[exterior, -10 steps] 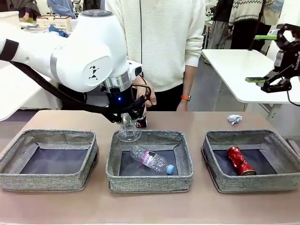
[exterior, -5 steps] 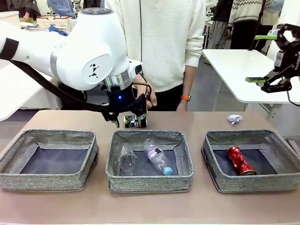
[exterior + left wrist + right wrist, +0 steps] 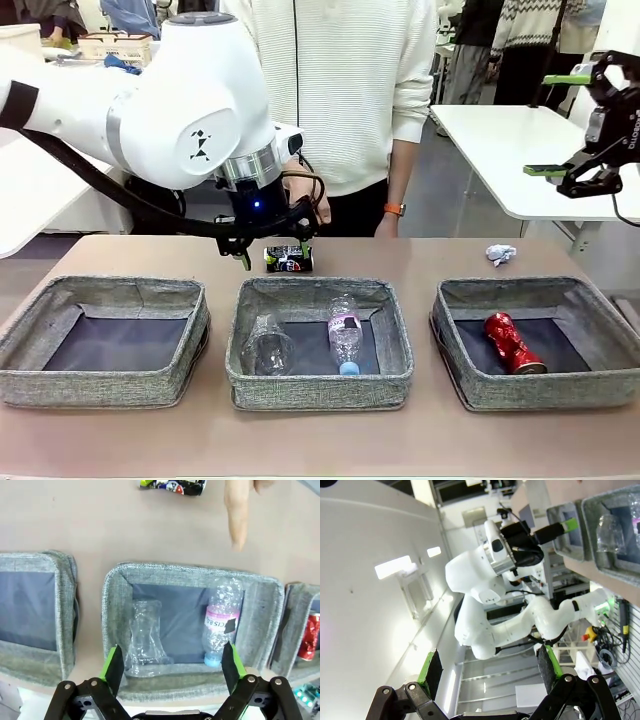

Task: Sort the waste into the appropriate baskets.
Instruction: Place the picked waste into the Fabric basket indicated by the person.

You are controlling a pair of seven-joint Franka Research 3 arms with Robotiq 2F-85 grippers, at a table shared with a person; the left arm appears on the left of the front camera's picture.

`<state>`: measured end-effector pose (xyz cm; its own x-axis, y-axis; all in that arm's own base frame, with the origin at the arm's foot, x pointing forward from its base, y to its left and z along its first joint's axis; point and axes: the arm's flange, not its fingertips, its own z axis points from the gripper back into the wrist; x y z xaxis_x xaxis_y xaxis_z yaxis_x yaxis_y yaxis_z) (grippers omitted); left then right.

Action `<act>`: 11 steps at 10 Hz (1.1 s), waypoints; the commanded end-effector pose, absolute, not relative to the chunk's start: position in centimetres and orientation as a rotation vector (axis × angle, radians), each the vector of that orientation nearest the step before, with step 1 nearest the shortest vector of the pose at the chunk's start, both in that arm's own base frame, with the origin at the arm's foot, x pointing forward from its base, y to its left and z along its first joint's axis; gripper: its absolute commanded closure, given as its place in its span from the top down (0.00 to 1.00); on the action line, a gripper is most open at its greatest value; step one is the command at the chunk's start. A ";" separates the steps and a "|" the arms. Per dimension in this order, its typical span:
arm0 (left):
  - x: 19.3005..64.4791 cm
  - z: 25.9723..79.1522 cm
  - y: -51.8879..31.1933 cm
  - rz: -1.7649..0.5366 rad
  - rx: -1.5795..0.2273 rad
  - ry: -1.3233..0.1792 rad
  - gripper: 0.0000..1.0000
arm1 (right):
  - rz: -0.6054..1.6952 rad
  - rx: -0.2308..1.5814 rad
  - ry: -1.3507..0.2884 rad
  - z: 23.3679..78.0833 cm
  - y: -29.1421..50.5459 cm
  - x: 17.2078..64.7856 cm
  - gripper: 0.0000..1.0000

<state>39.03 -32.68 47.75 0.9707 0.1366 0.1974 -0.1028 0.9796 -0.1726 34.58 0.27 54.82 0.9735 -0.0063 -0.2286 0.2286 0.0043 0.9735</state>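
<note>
- Left gripper (image 3: 171, 652) — jaws wide, empty, above middle basket (image 3: 320, 388); clear plastic cup (image 3: 268, 352) lies inside.
- Dark can (image 3: 288, 259) — on table just beyond; best straddled across its narrow width, clear of person's hand (image 3: 239, 510).
- Right gripper (image 3: 555, 125): open, raised right.

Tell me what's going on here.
The robot is sorting waste. Its left gripper hovers open above the middle basket's far rim; a clear cup and a bottle lie inside. A red can lies in the right basket. A dark can and a paper ball lie on the table, a person's hand near the can. The right gripper hangs open, raised aside.
</note>
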 end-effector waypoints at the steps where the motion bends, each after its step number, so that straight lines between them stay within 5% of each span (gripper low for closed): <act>1: 38.6 49.9 -30.5 0.081 -0.181 -0.189 1.00 | -0.175 1.563 0.170 55.0 0.2 34.6 1.00; 4: 33.4 57.9 -22.4 -0.207 -0.370 -0.073 1.00 | -0.175 1.563 0.170 55.0 0.2 34.6 1.00; 6: 29.5 61.5 -14.9 -0.376 -0.626 -0.133 1.00 | -0.175 1.563 0.170 55.0 0.2 34.6 1.00; 9: 27.0 60.1 -4.5 -0.574 -1.034 -0.326 1.00 | -0.175 1.563 0.170 55.0 0.2 34.6 1.00; 11: 27.4 57.2 0.8 -0.429 -1.308 -0.439 1.00 | -0.175 1.563 0.170 55.0 0.2 34.6 1.00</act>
